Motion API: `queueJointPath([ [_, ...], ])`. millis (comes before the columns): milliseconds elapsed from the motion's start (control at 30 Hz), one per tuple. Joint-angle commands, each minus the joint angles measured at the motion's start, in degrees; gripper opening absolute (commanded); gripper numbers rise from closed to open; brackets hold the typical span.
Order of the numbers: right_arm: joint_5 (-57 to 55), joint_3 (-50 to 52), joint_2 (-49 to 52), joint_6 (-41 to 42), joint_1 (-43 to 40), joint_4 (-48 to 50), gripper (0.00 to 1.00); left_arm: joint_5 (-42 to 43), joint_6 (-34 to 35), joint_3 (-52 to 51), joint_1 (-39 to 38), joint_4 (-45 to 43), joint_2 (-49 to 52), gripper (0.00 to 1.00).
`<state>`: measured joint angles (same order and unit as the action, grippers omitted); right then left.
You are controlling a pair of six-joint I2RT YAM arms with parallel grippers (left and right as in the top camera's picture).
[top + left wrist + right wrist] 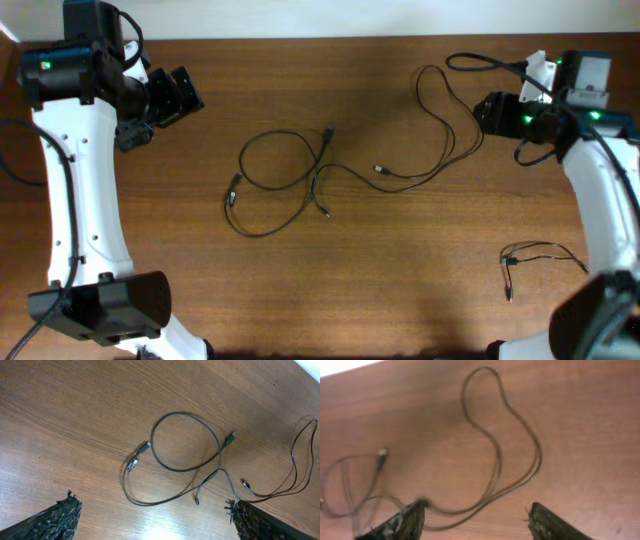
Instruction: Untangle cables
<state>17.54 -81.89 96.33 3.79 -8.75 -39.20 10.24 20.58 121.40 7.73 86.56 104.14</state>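
Hovering top-left over table w/ L gripper: jaws at full spread, nothing gripped by fingers. Sitting mid-table, main tangle of cables: round loop crossed by 2nd cord, plugs splayed alongside. Trailing from tangle toward R gripper, long cord, doubled back into tall narrow loop. R jaws well apart, clamping nothing; long cord lying well below fingers, not touching. Lying bottom-right, small separate cable, well apart from tangle.
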Motion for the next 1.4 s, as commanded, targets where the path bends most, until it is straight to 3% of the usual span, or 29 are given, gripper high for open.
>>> queueJointPath([
  [0,-3.0,0.7,8.3,-0.6,0.1,4.1,0.69,0.0,-0.9,0.7,-0.1,0.0,-1.1,0.99],
  [133,-3.2,0.7,17.6,-1.2,0.1,16.1,0.70,0.0,-0.9,0.7,-0.1,0.1,-1.1,0.99],
  [267,-6.8,0.7,21.6,-10.0,0.1,25.8,0.69,-0.2,-0.9,0.7,-0.1,0.1,-1.1,0.99],
  [367,-9.2,0.7,25.3,-14.2,0.1,27.8,0.68,-0.2,-0.9,0.7,-0.1,0.1,-1.1,0.99],
  [467,-9.2,0.7,30.0,-14.1,0.1,29.6,0.54,-0.2,-0.9,0.7,-0.1,0.1,-1.1,0.99],
  [567,-9.2,0.7,32.4,-14.1,0.1,29.7,0.52,-0.2,-0.9,0.7,-0.1,-0.1,-1.1,0.99],
  [600,-9.2,0.7,32.4,-14.1,0.1,29.6,0.44,-0.2,-0.9,0.7,-0.1,-0.2,-1.1,0.99],
  [667,-9.2,0.7,32.4,-14.0,0.1,29.6,0.09,-0.2,-0.9,0.7,-0.1,-0.4,-1.1,0.99],
  [700,-9.2,0.7,32.4,-13.9,0.1,29.2,0.04,-0.2,-0.9,0.7,-0.1,-0.4,-1.1,0.99],
  [800,-9.1,0.5,31.4,-12.6,0.1,25.5,0.04,-0.2,-0.9,0.7,-0.1,-0.4,-1.1,0.99],
  [867,-8.9,0.5,28.5,-10.2,0.1,23.2,0.04,-0.2,-0.9,0.7,-0.1,-0.4,-1.1,1.00],
  [967,-3.7,0.5,16.0,-10.1,0.1,19.0,0.04,-0.2,-0.9,0.7,-0.1,-0.4,-1.1,0.99],
  [1200,3.5,0.5,-21.6,-9.1,3.2,14.9,0.04,-0.2,-0.9,0.7,-0.1,-0.4,-1.1,1.00],
  [1333,3.5,0.6,-30.3,-9.1,6.4,13.0,0.04,0.1,-1.8,0.7,-0.1,0.5,-1.1,0.99],
  [1367,3.5,0.6,-30.9,-9.1,6.9,12.2,0.04,2.3,-5.8,0.7,-0.1,0.5,-1.1,0.99],
])
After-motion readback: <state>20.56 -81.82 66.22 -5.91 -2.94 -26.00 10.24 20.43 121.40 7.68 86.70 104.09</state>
